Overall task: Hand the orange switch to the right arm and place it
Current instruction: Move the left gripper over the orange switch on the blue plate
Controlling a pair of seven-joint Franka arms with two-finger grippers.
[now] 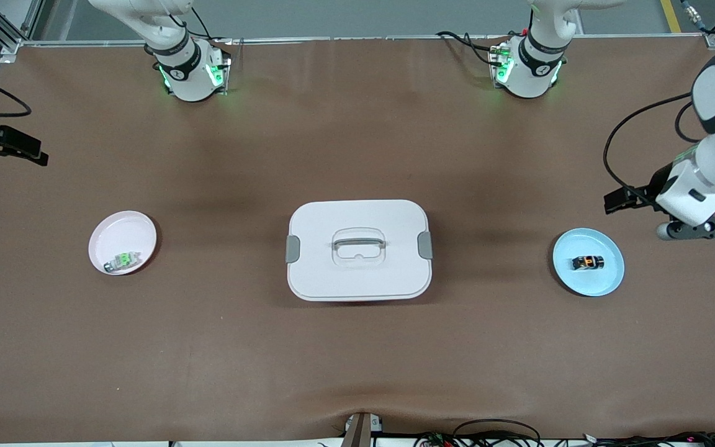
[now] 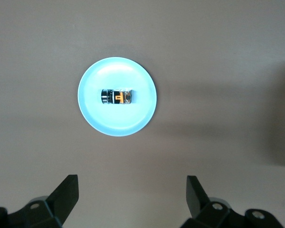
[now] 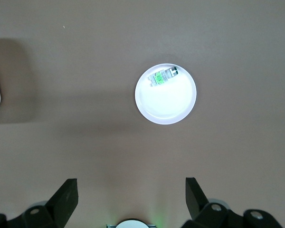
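Note:
The orange switch (image 1: 588, 262), a tiny black part with an orange middle band, lies on its side in the light blue plate (image 1: 606, 282) toward the left arm's end of the table. The left wrist view shows the switch (image 2: 117, 97) in the middle of that plate (image 2: 133, 121). My left gripper (image 2: 131, 191) hangs open and empty over bare table beside the plate. The right gripper (image 3: 131, 191) is open and empty too, over bare table at the right arm's end. The right arm (image 1: 4, 146) barely shows at the front view's edge.
A white lidded box (image 1: 357, 217) with a handle and grey clips sits mid-table. A pale pink plate (image 1: 115, 233) toward the right arm's end holds a tiny green-and-silver part (image 1: 123, 261), also in the right wrist view (image 3: 163, 76). Cables lie along the table's near edge.

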